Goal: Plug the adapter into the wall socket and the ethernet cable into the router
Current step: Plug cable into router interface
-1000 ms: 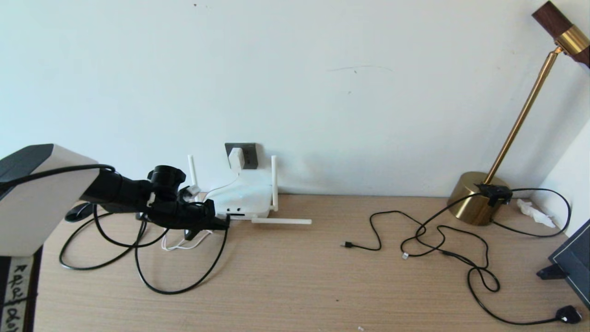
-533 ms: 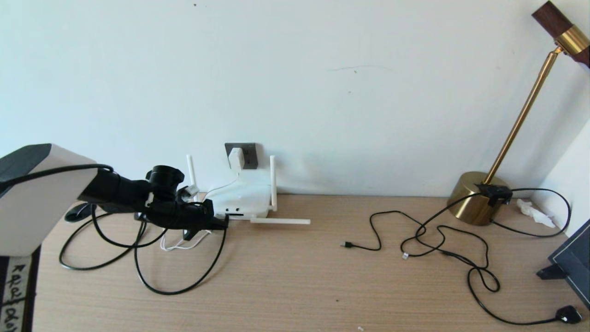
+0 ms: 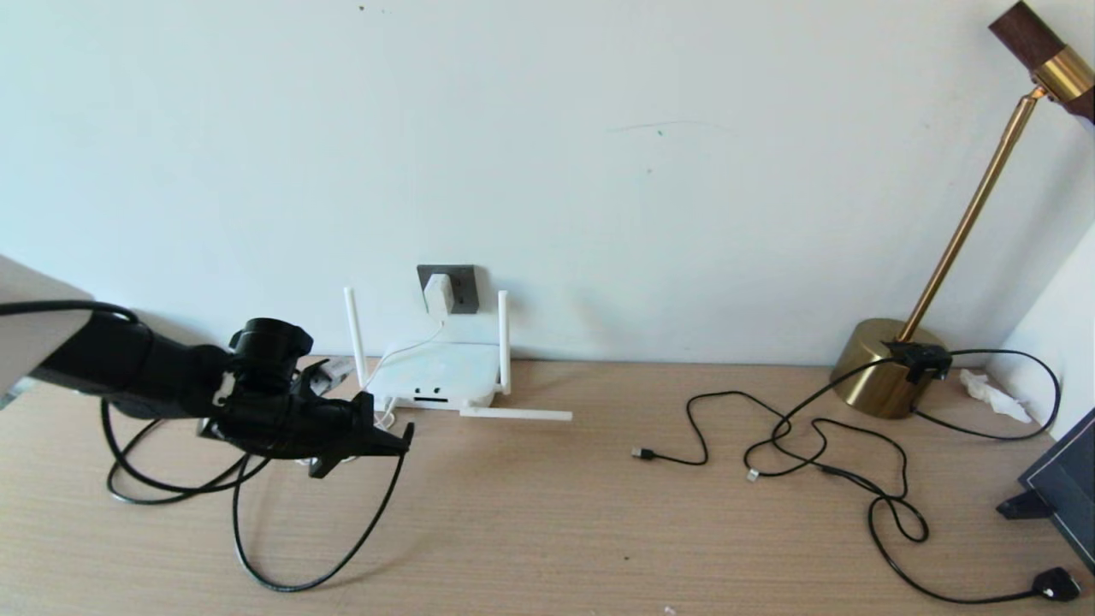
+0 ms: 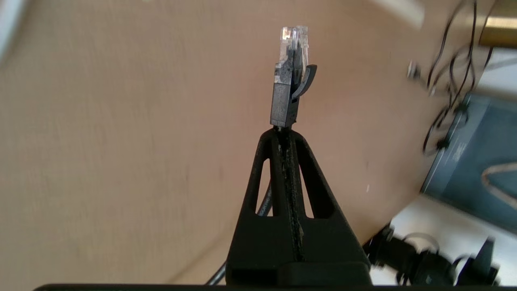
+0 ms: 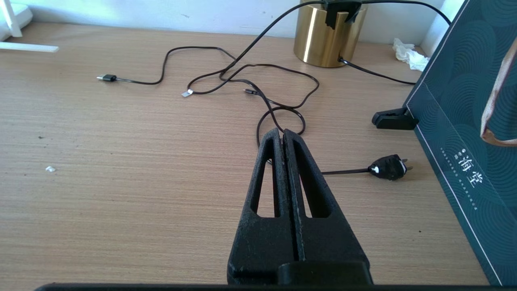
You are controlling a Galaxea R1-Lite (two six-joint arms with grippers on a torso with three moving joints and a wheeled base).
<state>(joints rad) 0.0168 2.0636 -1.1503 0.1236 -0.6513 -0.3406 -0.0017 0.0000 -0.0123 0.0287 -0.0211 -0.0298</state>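
Left gripper (image 3: 402, 438): clenched on the ethernet cable (image 4: 287, 97) just behind its clear connector; the plug sticks up from the fingertips, latch tab on one side
Cable run: the black lead drops from the claw in a loose loop onto the desk (image 3: 547, 530) below it
Router (image 3: 438, 383): flat on the desk against the wall, beyond the claw tip and slightly to the robot's right of it, apart from the plug; the dark port slots on its near edge face the claw
Critical relation: the connector's long axis lies crosswise to the fingers, its clear end pointing up rather than squarely into the port edge; judged, the wrist must roll toward the wall before the plug lines up with a slot
Adapter (image 3: 438, 293): seated in the wall socket (image 3: 462, 287), above and behind the router, white cord trailing down to it; that half of the task reads as done
Nearer arm: the left, by a wide margin
Right gripper (image 5: 282, 137): closed on nothing, parked over the desk's right-hand side, well apart from the router
Risk, judged: the latch tab may catch the port rim if the plug enters tilted
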